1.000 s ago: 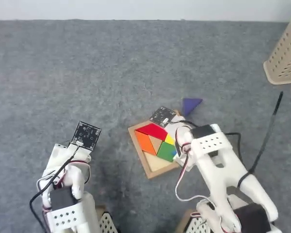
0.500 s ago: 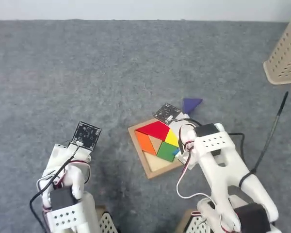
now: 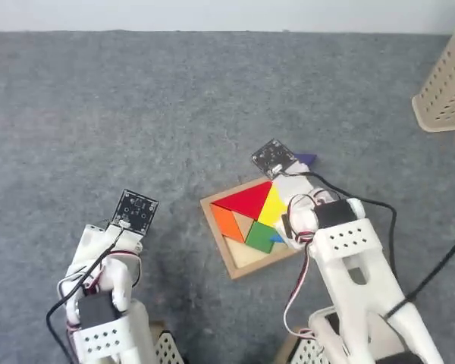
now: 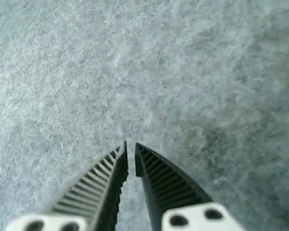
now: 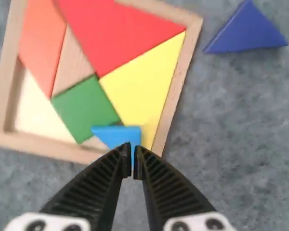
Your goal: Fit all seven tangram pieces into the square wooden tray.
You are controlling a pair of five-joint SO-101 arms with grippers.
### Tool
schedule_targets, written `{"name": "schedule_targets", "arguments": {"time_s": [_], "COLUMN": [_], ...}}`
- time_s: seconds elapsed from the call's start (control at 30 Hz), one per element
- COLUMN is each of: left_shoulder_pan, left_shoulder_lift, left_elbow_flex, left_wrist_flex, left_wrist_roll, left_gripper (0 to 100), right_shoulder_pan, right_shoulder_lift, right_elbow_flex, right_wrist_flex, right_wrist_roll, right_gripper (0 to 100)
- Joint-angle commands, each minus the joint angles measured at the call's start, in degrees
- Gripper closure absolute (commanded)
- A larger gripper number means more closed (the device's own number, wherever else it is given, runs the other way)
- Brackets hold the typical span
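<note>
The square wooden tray (image 3: 218, 241) lies mid-table and holds red (image 3: 250, 201), orange, yellow (image 5: 137, 91), green (image 5: 82, 108) and tan pieces. A small light blue triangle (image 5: 116, 135) lies at the tray's rim (image 5: 177, 96), beside the green piece. My right gripper (image 5: 131, 149) is shut, its tips at that triangle's edge. A dark blue triangle (image 5: 245, 33) (image 3: 307, 160) lies on the carpet outside the tray, partly hidden behind the right wrist in the high view. My left gripper (image 4: 131, 144) is shut over bare carpet, far left of the tray.
A beige perforated basket (image 3: 447, 83) stands at the far right edge. A black cable (image 3: 440, 265) runs beside the right arm (image 3: 345, 246). The left arm (image 3: 106, 284) sits at the near left. Grey carpet covers the table.
The right arm has pushed forward over the tray's right side, its wrist now covering most of the dark blue triangle. The left arm has not moved.
</note>
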Motion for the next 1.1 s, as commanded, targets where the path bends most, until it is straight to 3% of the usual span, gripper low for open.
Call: {"name": "schedule_targets", "arguments": {"time_s": [0.0,0.3,0.7,1.07], "left_shoulder_pan": [0.4,0.4,0.4,0.4], "left_shoulder_lift": [-0.9,-0.9,-0.9,-0.9], "left_elbow_flex": [-0.6,-0.6,-0.6,-0.6], "left_wrist_flex": [0.4,0.4,0.4,0.4], "left_wrist_roll": [0.4,0.4,0.4,0.4], "left_gripper": [97,97,97,97], "right_shoulder_pan": [0.4,0.3,-4.7,-4.3], "right_shoulder_lift": [4.7,15.5,16.4,15.6], "right_elbow_flex": [-3.8,-5.5,-5.2,-4.4], "right_wrist_flex": [-4.4,-7.4,-2.8,-2.8], "right_wrist_roll": [-1.9,-1.6,3.3,5.2], "right_gripper": [99.2,99.2,99.2,99.2]}}
